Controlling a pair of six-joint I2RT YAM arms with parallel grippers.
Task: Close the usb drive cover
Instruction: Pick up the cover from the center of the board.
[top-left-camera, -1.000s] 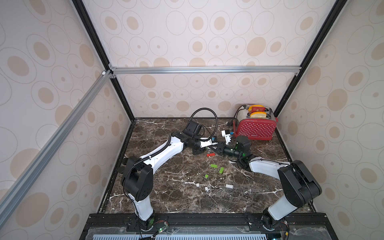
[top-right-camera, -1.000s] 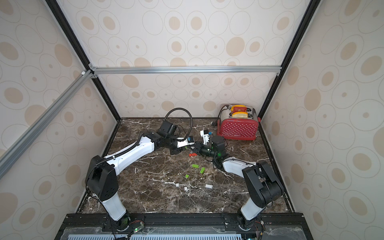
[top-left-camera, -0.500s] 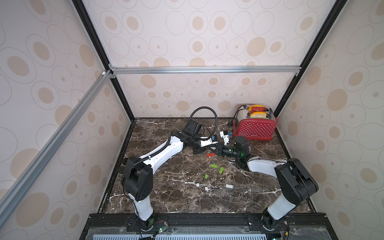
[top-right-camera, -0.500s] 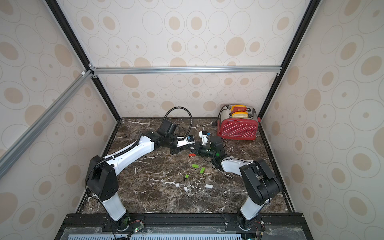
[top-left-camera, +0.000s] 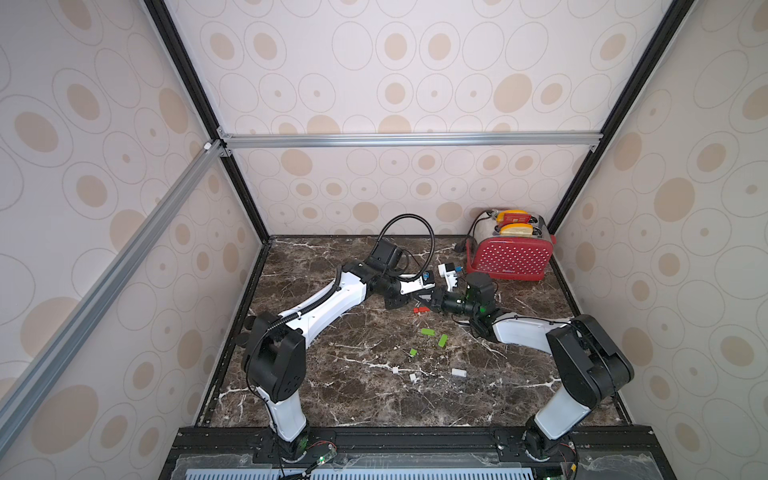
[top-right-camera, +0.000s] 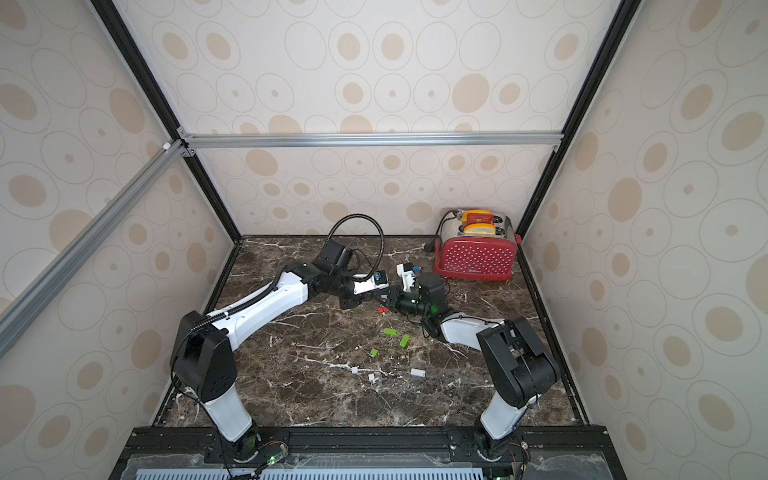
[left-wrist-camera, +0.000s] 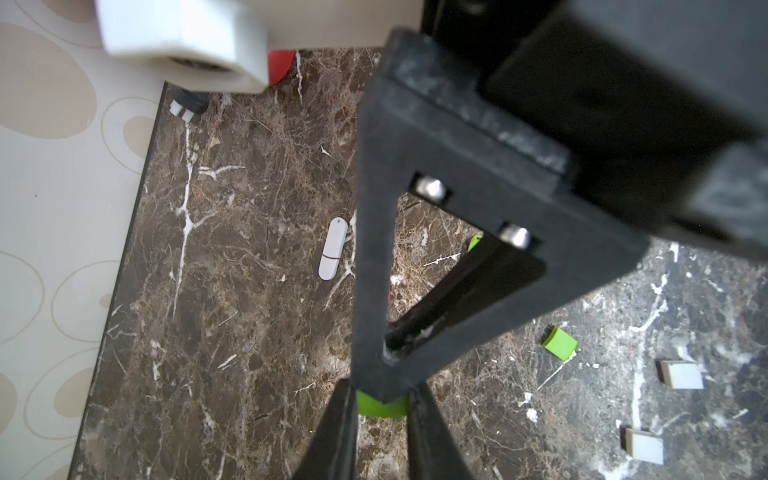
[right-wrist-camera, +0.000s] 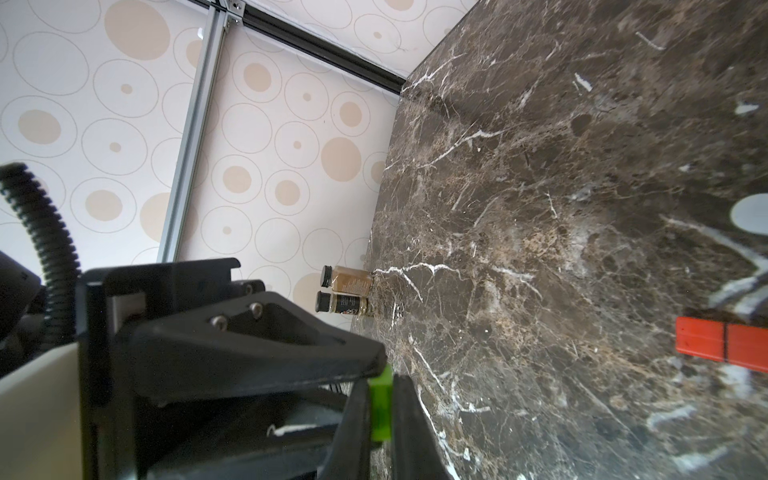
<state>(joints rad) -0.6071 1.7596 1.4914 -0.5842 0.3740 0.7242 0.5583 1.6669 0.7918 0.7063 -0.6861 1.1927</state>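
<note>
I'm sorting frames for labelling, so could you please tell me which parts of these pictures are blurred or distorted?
Left wrist view: the white block up close is blurred; the white drive is sharp. Right wrist view: the green piece is soft, the red drive clear. Both top views: wide-angle, frame posts splay outward.

Nothing legible out here: the red toaster (top-left-camera: 509, 259) carries a small white brand mark (top-left-camera: 509, 271) low on its front in both top views, but the letters are too small to make out. Over in the right wrist view, two spice bottles (right-wrist-camera: 347, 291) against the wall show printed labels, the print too fine to read. There is a tiny blue tag (top-left-camera: 427, 276) on the left arm near its wrist, and it gives no readable characters either.
</note>
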